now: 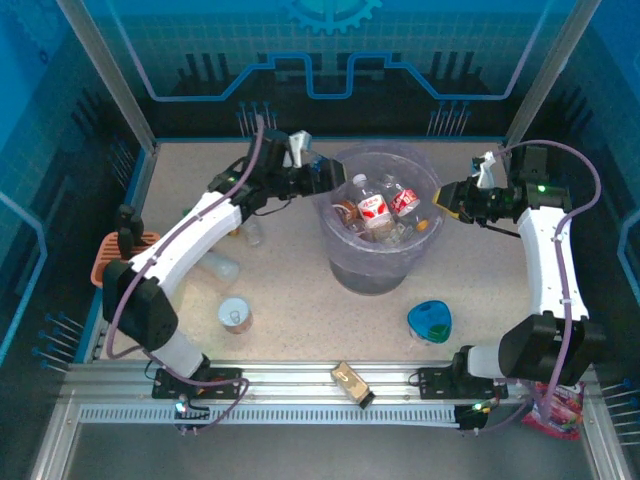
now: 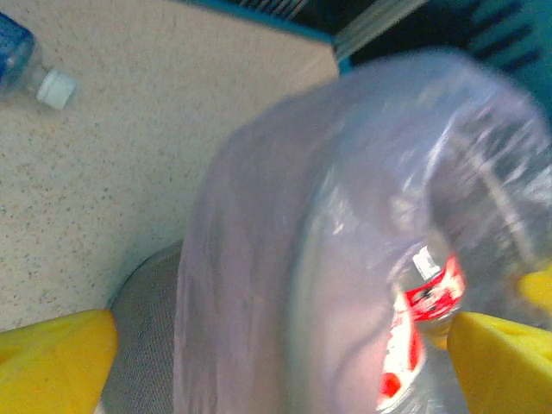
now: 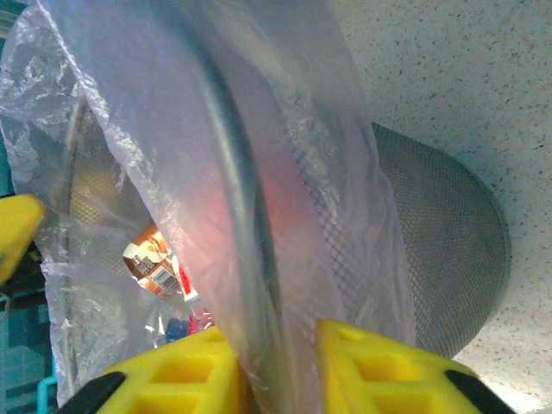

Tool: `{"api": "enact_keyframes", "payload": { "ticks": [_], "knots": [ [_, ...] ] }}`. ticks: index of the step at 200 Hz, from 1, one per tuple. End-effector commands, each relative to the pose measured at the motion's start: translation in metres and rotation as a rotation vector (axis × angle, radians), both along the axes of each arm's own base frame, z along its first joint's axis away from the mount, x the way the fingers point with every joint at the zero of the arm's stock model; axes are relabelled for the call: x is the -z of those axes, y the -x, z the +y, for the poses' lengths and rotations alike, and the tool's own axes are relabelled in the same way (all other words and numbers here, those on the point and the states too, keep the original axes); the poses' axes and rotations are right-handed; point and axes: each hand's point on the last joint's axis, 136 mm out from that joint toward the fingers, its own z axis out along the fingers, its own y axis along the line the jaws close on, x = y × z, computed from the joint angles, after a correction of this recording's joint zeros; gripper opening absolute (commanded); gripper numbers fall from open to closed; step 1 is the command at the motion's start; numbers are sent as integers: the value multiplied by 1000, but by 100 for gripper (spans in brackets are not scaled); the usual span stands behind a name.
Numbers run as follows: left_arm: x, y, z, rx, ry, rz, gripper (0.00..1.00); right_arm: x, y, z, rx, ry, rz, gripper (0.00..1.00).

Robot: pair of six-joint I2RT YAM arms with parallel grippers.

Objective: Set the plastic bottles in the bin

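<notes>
**Overhead view.** A round, tapering, dark grey wire-mesh waste bin (image 1: 378, 265), lined with a thin clear bag, stands upright at the middle of the speckled beige table (image 1: 300, 335). Inside the bin rest two clear plastic bottles with red labels (image 1: 373, 210) and a brown bottle (image 1: 346, 212). The left tool (image 1: 335, 178) is at the bin's left rim and the right tool (image 1: 447, 199) at its right rim.

**Left wrist view.** The left tool is released. Its yellow fingers (image 2: 53, 355) are spread wide to either side of the bagged rim (a red label shows through the film). A clear bottle with a blue label and white cap (image 2: 26, 62) lies on the table beyond the bin.

**Right wrist view.** The right tool is clenched on the bin's rim, with bag and wall pinched between its yellow pads (image 3: 172, 375).

**Also on the table, apart from the bin.** There is a short silver-topped tin can (image 1: 235, 315), a small blue dish (image 1: 430, 320), and an orange slotted basket (image 1: 112, 255) at the left edge.
</notes>
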Motion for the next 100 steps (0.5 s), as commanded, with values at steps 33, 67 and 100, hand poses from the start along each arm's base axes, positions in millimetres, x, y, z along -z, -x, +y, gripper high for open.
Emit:
{"api": "enact_keyframes", "payload": {
  "ticks": [33, 67, 100],
  "knots": [
    [-19, -45, 84, -289, 181, -20, 99, 1, -1, 5, -9, 4, 1, 18],
    [42, -103, 105, -453, 135, 118, 99, -3, 0, 8, -19, 10, -10, 15],
    [95, -151, 103, -550, 118, 250, 99, -3, 2, 11, -22, 32, -15, 15]
  ]
}}
